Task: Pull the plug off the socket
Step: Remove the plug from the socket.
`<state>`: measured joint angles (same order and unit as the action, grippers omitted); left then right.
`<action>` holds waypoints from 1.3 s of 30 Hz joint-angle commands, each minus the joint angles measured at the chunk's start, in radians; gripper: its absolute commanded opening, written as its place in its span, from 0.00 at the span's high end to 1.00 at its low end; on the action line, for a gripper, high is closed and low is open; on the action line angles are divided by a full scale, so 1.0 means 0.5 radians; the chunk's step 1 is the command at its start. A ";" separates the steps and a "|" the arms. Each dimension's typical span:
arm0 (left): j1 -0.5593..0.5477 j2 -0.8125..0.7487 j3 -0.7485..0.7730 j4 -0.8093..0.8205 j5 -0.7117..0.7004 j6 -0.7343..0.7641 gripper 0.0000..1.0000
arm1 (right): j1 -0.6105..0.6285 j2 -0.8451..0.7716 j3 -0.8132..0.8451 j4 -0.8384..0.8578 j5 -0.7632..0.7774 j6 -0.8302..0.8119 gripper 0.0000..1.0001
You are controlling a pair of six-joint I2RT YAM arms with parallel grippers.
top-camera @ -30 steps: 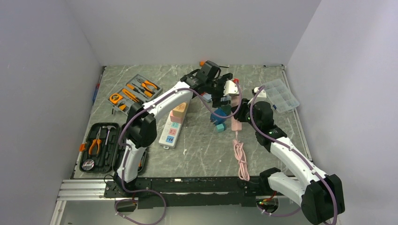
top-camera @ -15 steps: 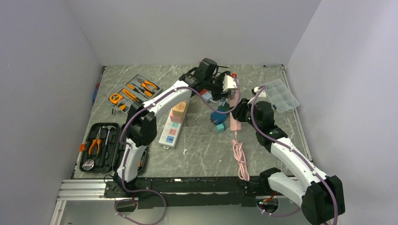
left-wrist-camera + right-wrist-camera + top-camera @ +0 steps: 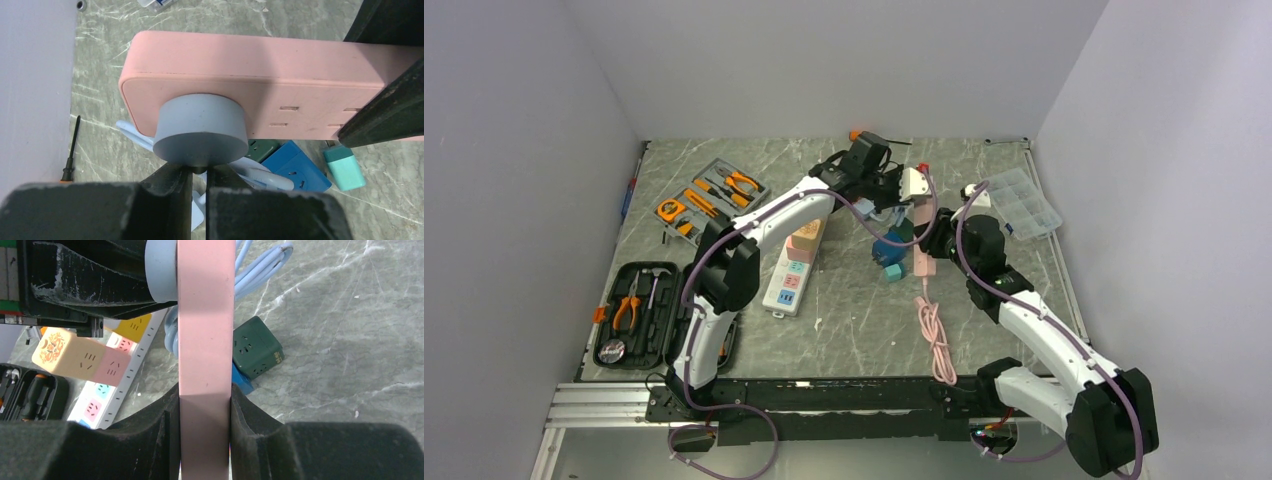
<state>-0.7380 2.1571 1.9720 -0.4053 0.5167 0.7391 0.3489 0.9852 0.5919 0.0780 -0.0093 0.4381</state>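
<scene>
One pink power strip (image 3: 206,330) is held up off the table (image 3: 844,320), edge-on in the right wrist view. The right gripper (image 3: 206,399) is closed down to the strip's thickness, one finger pad on each flat face. One round grey-blue plug (image 3: 200,131) sits in the strip near its rounded end, disc flush on the face, no gap showing. The left gripper (image 3: 199,176) is almost fully closed with only a thin slit left, pinching the plug's short neck just below the disc. Four slots show on the strip face beside the plug. One pale blue cable (image 3: 260,265) loops behind the strip. There are three cube sockets under the strip: one green (image 3: 262,147), one blue (image 3: 296,167) and one teal (image 3: 345,169), with green and blue touching and teal just beside. One white power strip (image 3: 790,272) with coloured outlets lies left of them. One pink cable (image 3: 937,338) trails toward the near edge. There are two tool sets: a grey tray (image 3: 709,195) and a black case (image 3: 637,310). One clear box (image 3: 1024,203) is at the far right, and one screwdriver (image 3: 70,150) lies by the wall.
</scene>
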 commanded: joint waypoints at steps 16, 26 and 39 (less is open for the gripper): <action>0.084 -0.207 0.060 -0.053 0.156 -0.034 1.00 | -0.125 0.273 0.128 0.418 -0.224 0.093 0.72; 0.083 -0.203 0.081 -0.091 0.181 -0.039 1.00 | -0.124 0.312 0.134 0.510 -0.318 0.111 0.55; 0.075 -0.206 0.098 -0.101 0.188 -0.051 1.00 | -0.108 0.471 0.184 0.595 -0.446 0.157 0.55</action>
<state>-0.6949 2.1441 1.9694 -0.4763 0.5526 0.7391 0.2901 1.1984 0.6407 0.3061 -0.1913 0.5007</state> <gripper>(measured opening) 0.106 0.469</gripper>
